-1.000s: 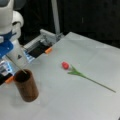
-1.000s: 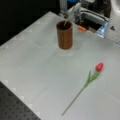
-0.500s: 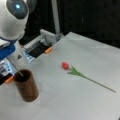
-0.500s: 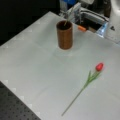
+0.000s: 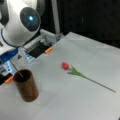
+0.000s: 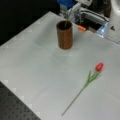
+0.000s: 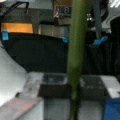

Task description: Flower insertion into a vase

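Front views — arm closer than before; stem point(image 5: 17, 70) in vase point(image 5: 26, 86).

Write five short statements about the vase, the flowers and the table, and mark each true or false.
1. A red tulip lies flat on the white table. True.
2. The brown vase lies tipped on its side. False: it stands upright in both front views.
3. A thin green stem leans into the vase's mouth. True.
4. The tulip on the table touches the vase. False: bare table separates them.
5. The wrist view shows the red bloom. False: only a green stem runs up the frame; the gripper itself is not visible.
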